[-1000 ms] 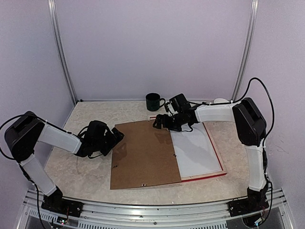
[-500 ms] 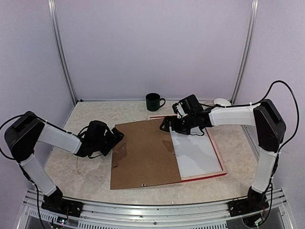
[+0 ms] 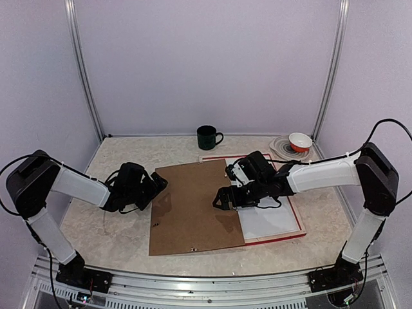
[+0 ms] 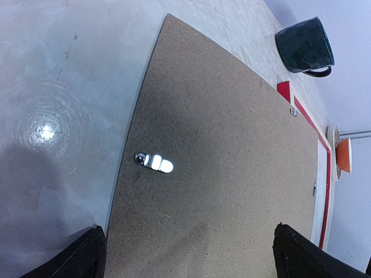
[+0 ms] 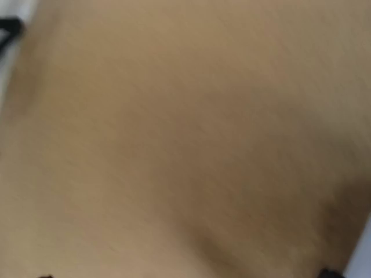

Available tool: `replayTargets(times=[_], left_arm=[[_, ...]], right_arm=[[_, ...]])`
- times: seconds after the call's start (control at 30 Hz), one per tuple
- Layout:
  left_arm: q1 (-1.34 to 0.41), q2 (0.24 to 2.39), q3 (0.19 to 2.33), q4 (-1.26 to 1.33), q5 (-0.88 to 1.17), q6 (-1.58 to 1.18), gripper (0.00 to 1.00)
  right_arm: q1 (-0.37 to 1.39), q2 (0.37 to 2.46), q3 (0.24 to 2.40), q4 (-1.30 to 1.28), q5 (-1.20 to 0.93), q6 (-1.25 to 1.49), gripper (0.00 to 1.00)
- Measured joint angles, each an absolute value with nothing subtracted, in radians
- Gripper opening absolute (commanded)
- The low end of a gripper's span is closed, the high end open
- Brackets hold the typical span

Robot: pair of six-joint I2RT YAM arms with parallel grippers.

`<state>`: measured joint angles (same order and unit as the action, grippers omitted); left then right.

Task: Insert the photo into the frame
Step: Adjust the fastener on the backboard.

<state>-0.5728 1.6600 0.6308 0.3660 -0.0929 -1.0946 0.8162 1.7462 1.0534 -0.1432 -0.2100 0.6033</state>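
Lying white side up inside the red frame (image 3: 275, 239), the photo (image 3: 269, 215) is showing only its blank back (I am taking this sheet for the print, though the cat side is hidden), and the brown board (image 3: 190, 212) appears to be covering its left part. The right gripper (image 3: 223, 196) is hanging low over the seam where board meets photo, its fingers spread wide and holding nothing; its own camera is giving only blurred brown. The left gripper (image 3: 156, 184) is sitting just beside the board's left edge, fingers likewise parted and empty. The photo is looking thin, light and floppy, so it is likely to crease if pinched hard or dragged by a corner; sliding it flat, or nipping a free edge near its middle, seems the safer hold. The board is looking stiff and is lying flat, so taking it at an exposed edge seems the way to shift it
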Motion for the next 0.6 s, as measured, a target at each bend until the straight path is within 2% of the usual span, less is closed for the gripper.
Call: replayTargets(times=[0.6], left_arm=[[-0.573, 1.660, 0.631, 0.366, -0.092, -1.095, 0.99]], right_arm=[[0.820, 1.714, 0.974, -0.084, -0.223, 0.626, 0.99]])
